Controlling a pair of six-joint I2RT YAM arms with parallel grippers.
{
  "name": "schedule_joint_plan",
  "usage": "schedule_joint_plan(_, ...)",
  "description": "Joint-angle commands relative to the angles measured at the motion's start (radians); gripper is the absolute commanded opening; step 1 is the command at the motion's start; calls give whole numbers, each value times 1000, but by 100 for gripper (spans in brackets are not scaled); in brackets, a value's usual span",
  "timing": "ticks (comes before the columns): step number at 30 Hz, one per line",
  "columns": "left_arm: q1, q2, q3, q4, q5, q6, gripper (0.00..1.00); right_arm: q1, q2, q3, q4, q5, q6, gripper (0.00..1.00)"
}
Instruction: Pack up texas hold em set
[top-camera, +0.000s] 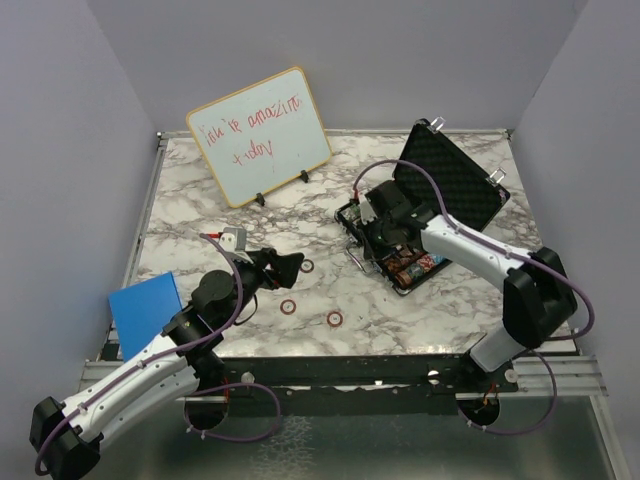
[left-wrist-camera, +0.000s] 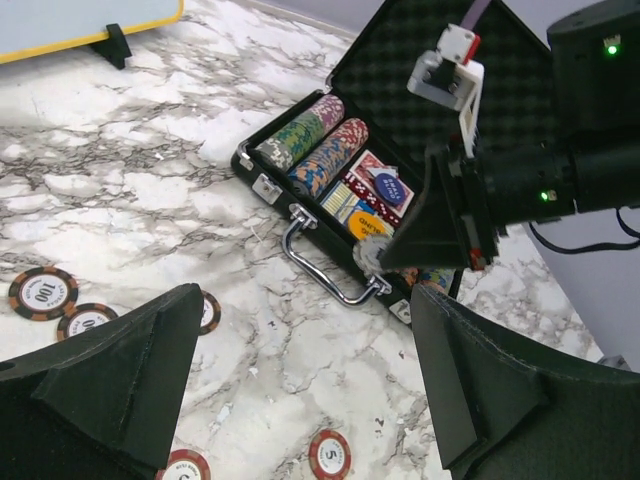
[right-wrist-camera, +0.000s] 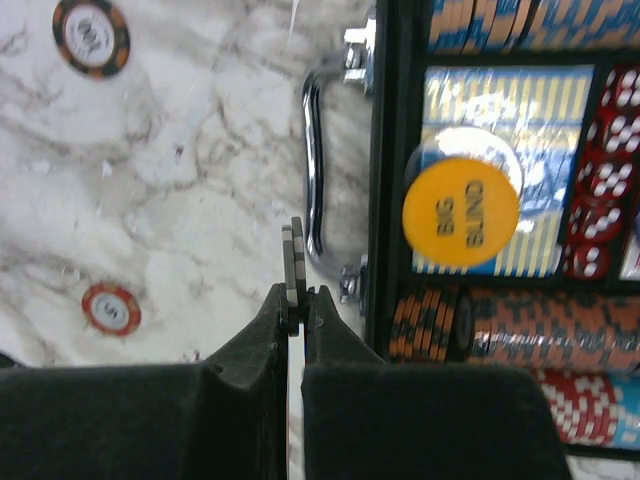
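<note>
Pinching a chip (right-wrist-camera: 291, 262) edge-up in the right claw (right-wrist-camera: 297, 320), just left of the handle (right-wrist-camera: 313, 170) of the open case (right-wrist-camera: 386, 200), rightward to go. Hovering with left claw (left-wrist-camera: 310, 340) open, nearer the table's (top-camera: 180, 212) loose chips (top-camera: 288, 306).

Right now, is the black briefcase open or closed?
Open. The briefcase lid stands raised behind the base, and the chip rows, red cards and yellow disc inside are visible.
</note>
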Motion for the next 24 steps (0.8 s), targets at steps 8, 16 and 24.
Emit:
schedule_joint_plan(8, -2, 2, 6, -28, -52, 4, 91, -3, 215, 192, 329, 213, 18, 0)
schedule_joint_plan(16, -2, 8, 3, -21, -54, 6, 91, -6, 340, 268, 338, 221, -25, 0)
schedule_joint_plan(24, -2, 5, -3, -24, -52, -5, 91, -20, 379, 273, 386, 237, -20, 0)
